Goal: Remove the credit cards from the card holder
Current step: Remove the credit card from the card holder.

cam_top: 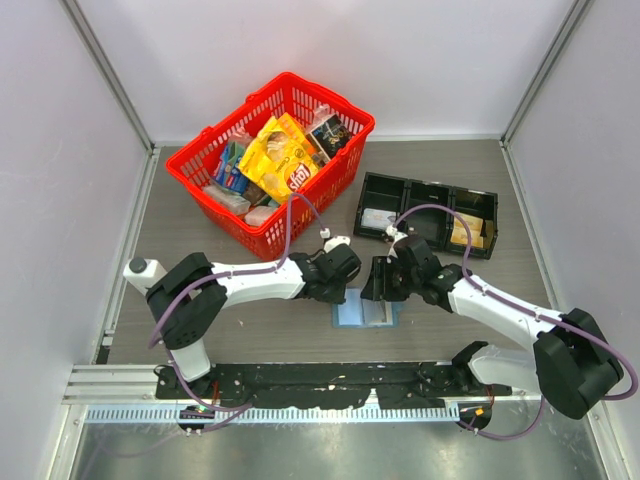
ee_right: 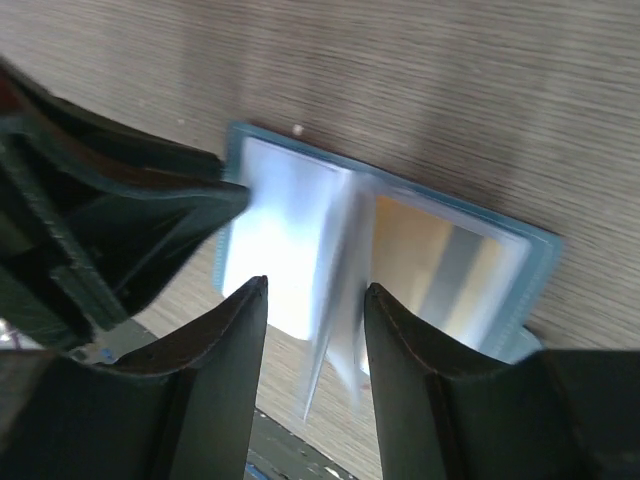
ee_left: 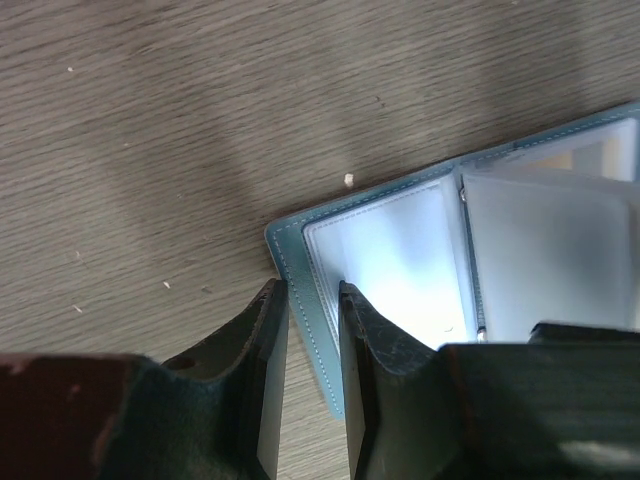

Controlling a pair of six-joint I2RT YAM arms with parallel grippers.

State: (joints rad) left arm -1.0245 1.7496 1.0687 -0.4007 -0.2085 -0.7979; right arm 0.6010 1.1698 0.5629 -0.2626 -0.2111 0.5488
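Note:
The blue card holder (cam_top: 365, 314) lies open on the table between my two grippers. In the left wrist view the card holder (ee_left: 385, 245) shows pale inner pockets. My left gripper (ee_left: 310, 285) has its jaws nearly together over the holder's left edge strip, at its top left in the top view (cam_top: 349, 287). My right gripper (ee_right: 315, 285) is open, with the holder's clear sleeves standing blurred between its fingers. A tan-gold credit card (ee_right: 430, 262) sits in the right pocket of the card holder (ee_right: 285, 215). The right gripper also shows in the top view (cam_top: 381, 290).
A black three-compartment tray (cam_top: 430, 190) stands behind the grippers, with a pale card (cam_top: 378, 218) in its left part and tan cards (cam_top: 467, 233) in its right part. A red basket (cam_top: 345, 170) full of packets stands at the back left.

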